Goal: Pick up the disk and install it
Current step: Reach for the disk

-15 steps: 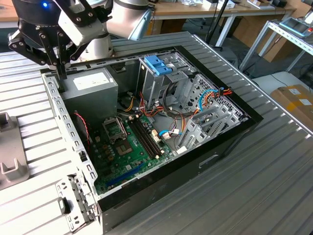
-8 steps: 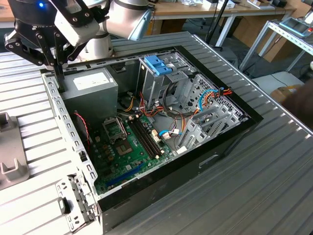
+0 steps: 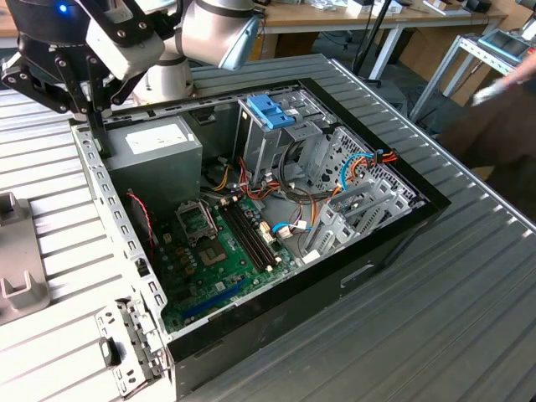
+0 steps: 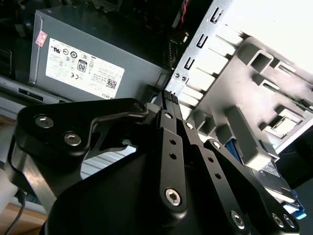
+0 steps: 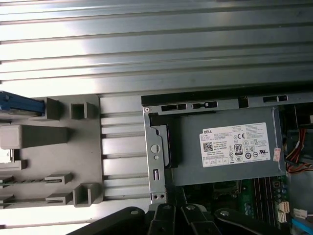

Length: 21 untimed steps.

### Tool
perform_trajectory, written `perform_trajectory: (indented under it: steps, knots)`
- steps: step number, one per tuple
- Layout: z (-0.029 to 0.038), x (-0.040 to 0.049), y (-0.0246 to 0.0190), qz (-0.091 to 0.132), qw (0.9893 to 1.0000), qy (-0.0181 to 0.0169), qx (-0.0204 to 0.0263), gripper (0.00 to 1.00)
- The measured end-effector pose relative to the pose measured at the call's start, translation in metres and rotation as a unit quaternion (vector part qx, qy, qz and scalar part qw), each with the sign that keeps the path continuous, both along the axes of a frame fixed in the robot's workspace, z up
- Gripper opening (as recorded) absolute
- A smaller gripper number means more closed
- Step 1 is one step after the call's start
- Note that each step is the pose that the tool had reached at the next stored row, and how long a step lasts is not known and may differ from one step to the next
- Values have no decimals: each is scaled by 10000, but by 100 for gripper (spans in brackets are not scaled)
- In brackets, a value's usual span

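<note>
The disk (image 4: 268,172), grey metal in a light blue carrier, lies in a grey plastic holder (image 4: 254,112) beside the open computer case. Its blue edge (image 5: 18,105) shows in the first wrist view. My black gripper (image 4: 169,96) hangs over the case's corner by the power supply (image 4: 93,54), apart from the disk. Its fingertips are pressed together with nothing between them. In the exterior view the gripper (image 3: 97,132) is at the upper left, above the case rim (image 3: 100,193). The holder (image 3: 17,260) sits at that view's left edge.
The open case holds a motherboard (image 3: 226,243), cables and a metal drive cage with a blue latch (image 3: 272,113). The power supply (image 3: 155,144) fills the corner under the gripper. All rests on a ribbed metal table (image 3: 435,318). A person's arm (image 3: 502,84) is at the exterior view's far right.
</note>
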<state>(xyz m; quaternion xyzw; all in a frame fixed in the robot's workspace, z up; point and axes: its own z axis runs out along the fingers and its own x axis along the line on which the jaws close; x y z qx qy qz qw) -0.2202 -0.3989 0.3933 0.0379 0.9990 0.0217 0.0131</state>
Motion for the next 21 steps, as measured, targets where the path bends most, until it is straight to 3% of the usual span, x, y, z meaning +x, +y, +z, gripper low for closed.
perform_trajectory:
  steps: [21]
  knots:
    - [0,-91,0,0,10000,0,0,10]
